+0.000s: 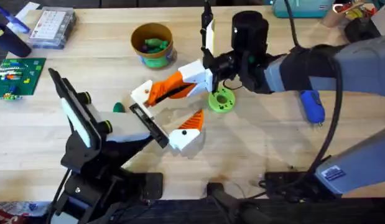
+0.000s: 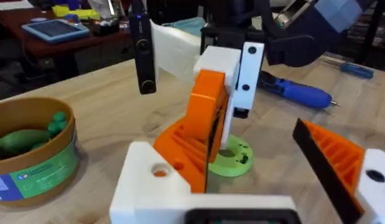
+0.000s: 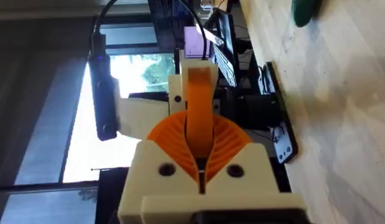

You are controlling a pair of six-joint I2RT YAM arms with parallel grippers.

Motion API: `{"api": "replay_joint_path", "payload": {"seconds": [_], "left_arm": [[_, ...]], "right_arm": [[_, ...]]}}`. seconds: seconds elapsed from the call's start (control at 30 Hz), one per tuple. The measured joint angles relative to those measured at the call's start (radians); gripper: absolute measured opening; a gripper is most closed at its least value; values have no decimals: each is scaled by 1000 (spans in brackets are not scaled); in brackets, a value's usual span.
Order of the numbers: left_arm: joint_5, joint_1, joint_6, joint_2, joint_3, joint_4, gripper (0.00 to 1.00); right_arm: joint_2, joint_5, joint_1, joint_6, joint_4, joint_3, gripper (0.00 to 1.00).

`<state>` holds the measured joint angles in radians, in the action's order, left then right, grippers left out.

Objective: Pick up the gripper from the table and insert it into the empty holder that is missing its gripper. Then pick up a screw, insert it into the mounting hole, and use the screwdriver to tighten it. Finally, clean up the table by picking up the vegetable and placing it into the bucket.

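Note:
The gripper (image 1: 141, 93) is a white block with an orange wedge. It sits at the far end of the holder (image 1: 148, 124), the black bar on my left arm. My right gripper (image 1: 160, 93) reaches in from the right and is shut on the orange wedge (image 3: 199, 87). From the left wrist, the white block (image 2: 148, 183) lies low, clamped by the right arm's orange pads (image 2: 208, 115). The holder's other finger (image 1: 187, 129) is mounted, far from the first. The blue screwdriver (image 1: 311, 106) lies to the right. The small dark vegetable (image 1: 119, 107) rests left of the holder. The bucket (image 1: 152, 57) stands behind.
A green disc with holes (image 1: 221, 101) lies under the right arm's wrist. A clear parts box (image 1: 52, 28) and a green circuit board (image 1: 15, 78) sit at the far left. The black upright bar (image 1: 208, 28) is the camera on my right arm's wrist. Green toys lie inside the bucket.

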<state>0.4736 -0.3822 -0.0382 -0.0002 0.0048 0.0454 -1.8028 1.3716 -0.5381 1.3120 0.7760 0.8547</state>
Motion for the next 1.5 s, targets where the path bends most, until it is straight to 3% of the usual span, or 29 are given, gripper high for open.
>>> {"api": "replay_joint_path", "payload": {"seconds": [0.4, 1.5], "left_arm": [[-25, 4, -6, 0, 0, 4, 990], [-60, 9, -4, 0, 0, 5, 990]], "right_arm": [[-113, 27, -30, -8, 1, 121, 16], [-115, -22, -52, -3, -2, 134, 8]]}}
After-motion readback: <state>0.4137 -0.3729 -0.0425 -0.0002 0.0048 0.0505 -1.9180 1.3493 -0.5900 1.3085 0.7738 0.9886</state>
